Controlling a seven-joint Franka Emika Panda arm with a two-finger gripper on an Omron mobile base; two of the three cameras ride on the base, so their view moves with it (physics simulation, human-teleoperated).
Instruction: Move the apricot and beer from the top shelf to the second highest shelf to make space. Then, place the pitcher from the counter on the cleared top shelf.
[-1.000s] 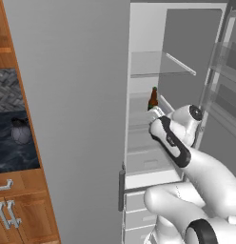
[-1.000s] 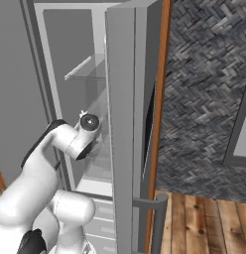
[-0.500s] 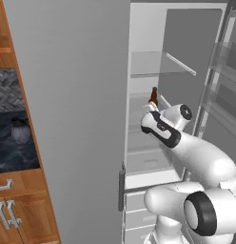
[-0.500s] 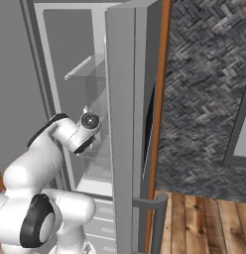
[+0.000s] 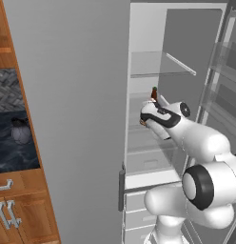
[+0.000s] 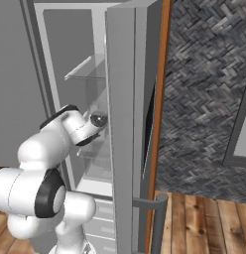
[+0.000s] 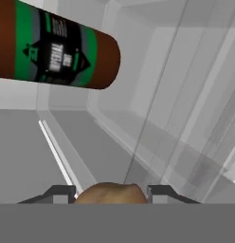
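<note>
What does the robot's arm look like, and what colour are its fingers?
The arm is chunky, glossy white, built of rounded segments with dark rings and a dark band at the joints. A round grey cap sits near the wrist. The gripper has two small dark fingertips. No cables or markings show.

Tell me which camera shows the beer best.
The hand view: the beer is large there, lying across the picture, with its brown glass and green label plain. The left base view gives just its neck and cap above the arm inside the fridge. In the right base view I cannot make it out.
</note>
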